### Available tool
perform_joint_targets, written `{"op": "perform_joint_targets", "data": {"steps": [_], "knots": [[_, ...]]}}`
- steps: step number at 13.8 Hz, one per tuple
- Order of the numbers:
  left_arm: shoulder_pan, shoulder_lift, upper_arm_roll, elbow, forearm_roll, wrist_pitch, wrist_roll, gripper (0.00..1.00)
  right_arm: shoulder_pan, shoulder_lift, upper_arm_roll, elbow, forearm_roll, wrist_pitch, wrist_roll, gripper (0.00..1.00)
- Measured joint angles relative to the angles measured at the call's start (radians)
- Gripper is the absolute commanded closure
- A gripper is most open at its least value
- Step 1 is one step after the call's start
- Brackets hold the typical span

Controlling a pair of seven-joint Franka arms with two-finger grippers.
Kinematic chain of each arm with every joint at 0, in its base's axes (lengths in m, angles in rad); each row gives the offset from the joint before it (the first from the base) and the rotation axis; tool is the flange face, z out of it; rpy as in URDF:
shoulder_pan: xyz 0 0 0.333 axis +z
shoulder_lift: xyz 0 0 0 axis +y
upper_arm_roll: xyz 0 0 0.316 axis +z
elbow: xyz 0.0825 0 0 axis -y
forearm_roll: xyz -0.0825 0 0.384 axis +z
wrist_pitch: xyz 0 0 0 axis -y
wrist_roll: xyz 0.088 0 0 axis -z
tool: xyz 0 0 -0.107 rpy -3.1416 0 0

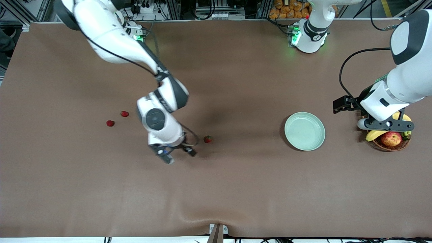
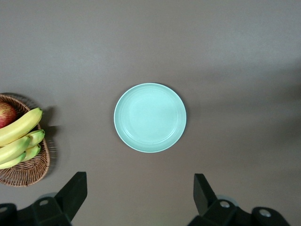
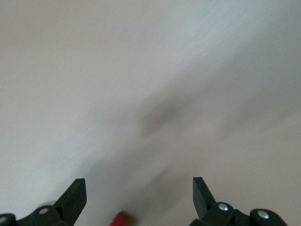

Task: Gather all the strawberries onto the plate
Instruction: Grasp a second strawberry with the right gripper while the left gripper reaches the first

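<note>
Brown table (image 1: 236, 189) — no readable writing — plate (image 1: 304, 131) empty.

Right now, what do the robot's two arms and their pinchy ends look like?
Both arms are smooth, rounded white shells with dark grey joints, and black cables loop along them. Their bases glow green. The right end effector and the left end effector each have two black fingers; small silver screws show by them.

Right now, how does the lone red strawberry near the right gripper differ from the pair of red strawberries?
The lone red strawberry lies closer to the pale mint-green plate and nearer the camera; the pair of red strawberries lie farther from the right arm's end. All sit on the table, outside the plate.
</note>
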Motion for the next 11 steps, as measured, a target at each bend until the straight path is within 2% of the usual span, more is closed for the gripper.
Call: {"op": "perform_joint_targets", "data": {"steps": [2,4,8,11], "knots": [[-0.01,0.01,0.0,0.0,-0.001,0.0,-0.001,0.0,-0.085,-0.052,-0.003,-0.042,-0.001,-0.061,-0.117,0.0],[-0.043,0.028,-0.001,0.0,-0.015,0.0,-0.066,0.0,-0.176,-0.115,-0.006,-0.127,-0.004,-0.073,-0.257,0.0],[-0.168,0.056,-0.006,0.0,-0.024,0.002,-0.206,0.0,-0.349,-0.233,-0.007,-0.347,-0.006,-0.073,-0.544,0.0],[-0.257,0.104,-0.007,0.001,-0.095,0.058,-0.226,0.0,-0.445,-0.29,-0.007,-0.468,-0.007,-0.068,-0.695,0.0]]}}
